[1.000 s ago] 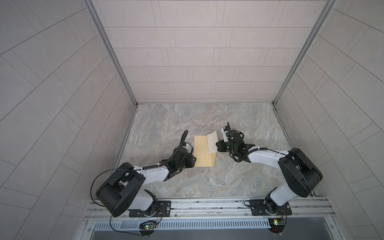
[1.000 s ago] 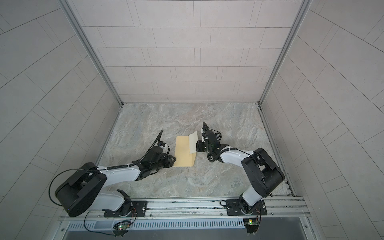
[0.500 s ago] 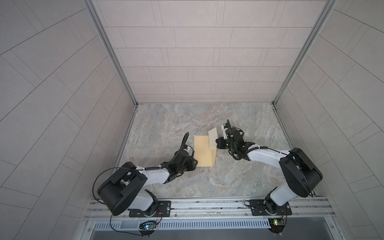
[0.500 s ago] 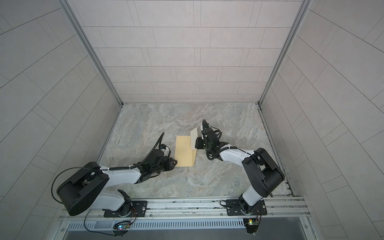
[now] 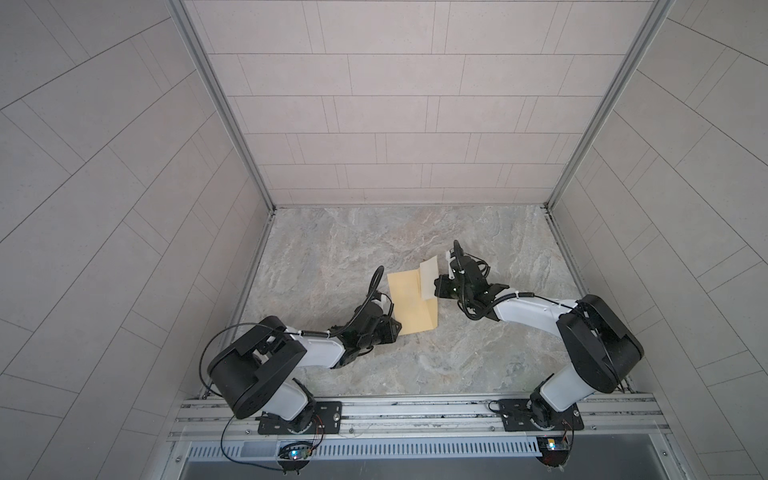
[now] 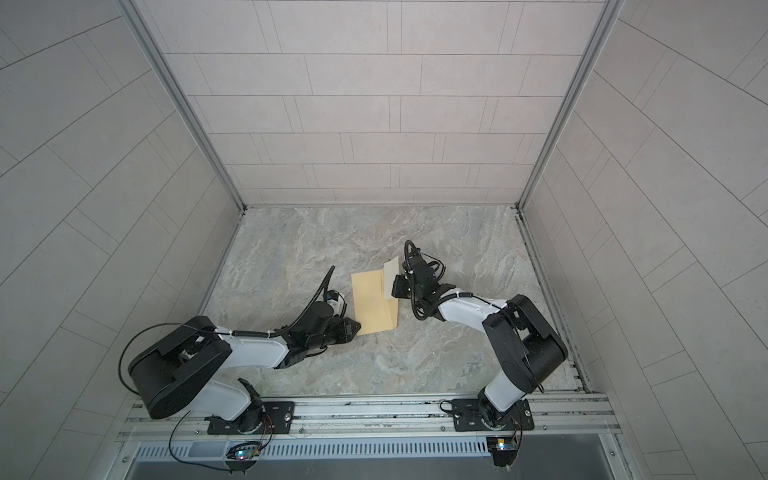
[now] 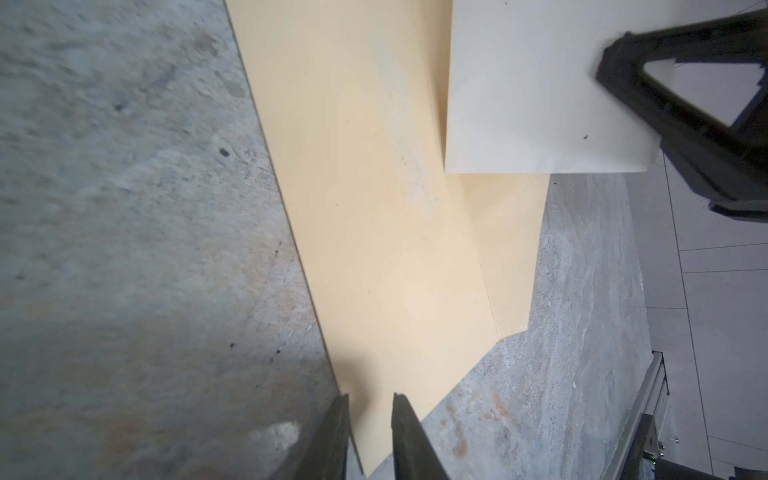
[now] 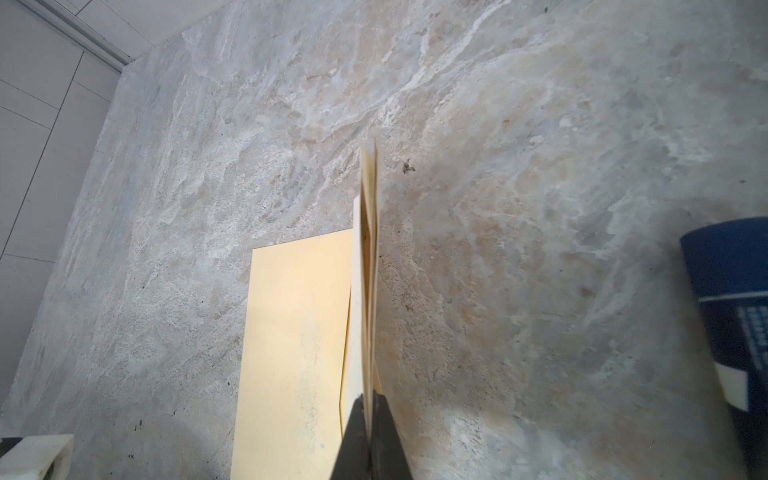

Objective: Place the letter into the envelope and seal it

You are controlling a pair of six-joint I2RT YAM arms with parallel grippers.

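Envelope [image 5: 409,305] flat on marble table [image 5: 332,249] in both top views; letter [image 5: 429,276] upright at its right edge, pinched by right gripper [image 5: 437,286].
Left wrist: left gripper [image 7: 368,436] jaws narrowly apart, straddling near corner of envelope [image 7: 374,208].
Right wrist: right gripper [image 8: 368,436] pressed together on folded letter [image 8: 368,291], seen edge-on beside envelope [image 8: 291,332].

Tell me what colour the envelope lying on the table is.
Plain mustard-tan; the envelope shows best in the left wrist view.
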